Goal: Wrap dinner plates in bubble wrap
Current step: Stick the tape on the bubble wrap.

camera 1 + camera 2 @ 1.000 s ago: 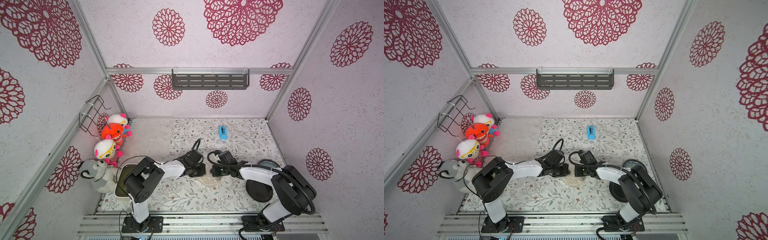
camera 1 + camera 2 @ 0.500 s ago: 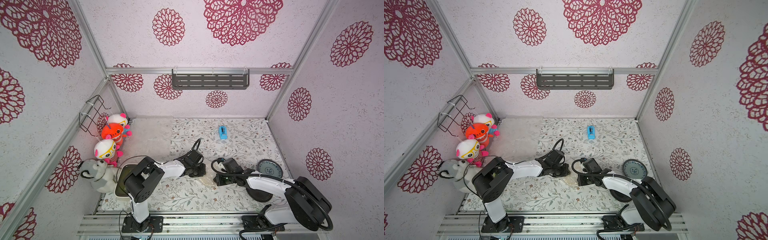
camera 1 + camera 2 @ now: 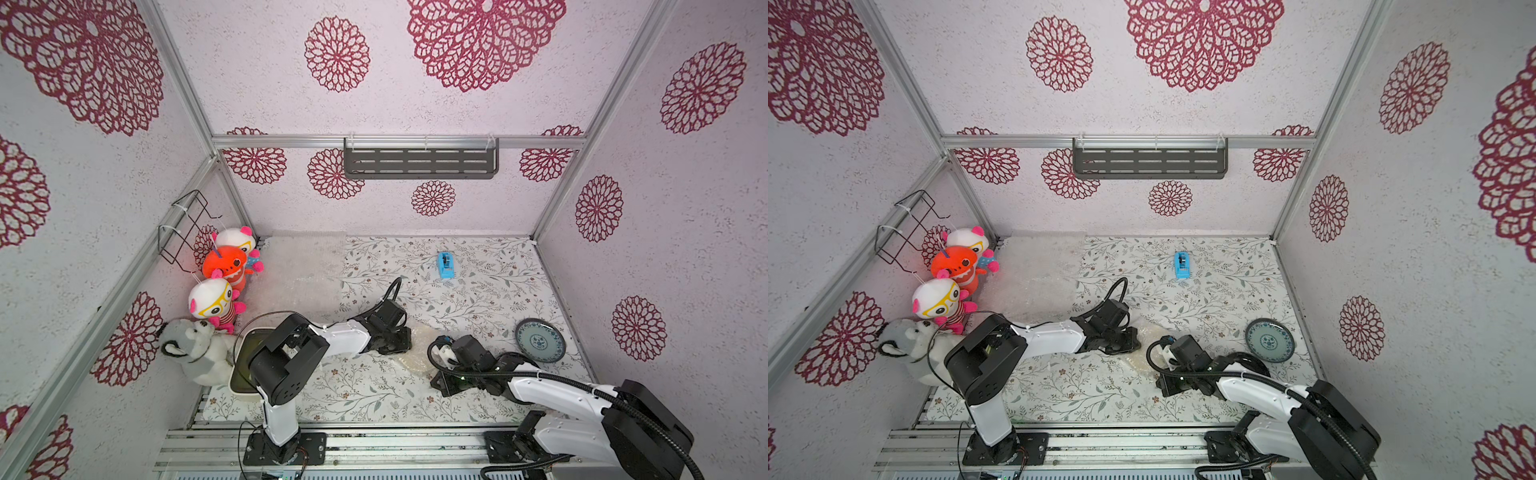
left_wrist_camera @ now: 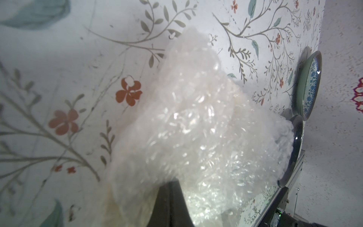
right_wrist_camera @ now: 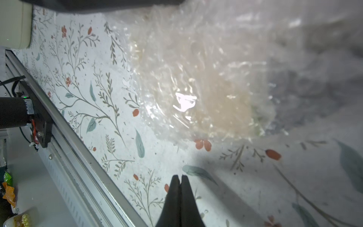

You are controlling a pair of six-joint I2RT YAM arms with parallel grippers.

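In both top views, the left gripper (image 3: 401,345) (image 3: 1129,338) sits against the wrapped plate (image 3: 417,357) (image 3: 1144,355), a cream disc bundled in bubble wrap near the middle of the surface (image 3: 374,386) (image 3: 1092,386). The right gripper (image 3: 444,384) (image 3: 1167,386) hangs near the bundle, towards the front edge, and does not touch it. The blue-patterned plate (image 3: 540,345) (image 3: 1269,341) lies bare near the right wall. In a top view we see the black plate (image 3: 1254,358) only as a dark rim under the right arm. Spare sheets (image 3: 303,270) (image 3: 1042,270) of wrap lie flat in the far left corner.

In the left wrist view the wrapped plate (image 4: 196,137) fills most of the picture. The left gripper (image 4: 170,188) has its dark fingers pressed together, with the tips buried under the wrap's edge. We cannot tell whether a fold is pinched between them. Beyond the bundle stand the blue-patterned plate (image 4: 309,84) and the black plate (image 4: 294,151).

In the right wrist view the right gripper (image 5: 180,177) is closed tight on nothing, over bare surface (image 5: 117,147). The wrapped plate (image 5: 196,78) lies ahead of it, and its cream colour shows through the plastic.
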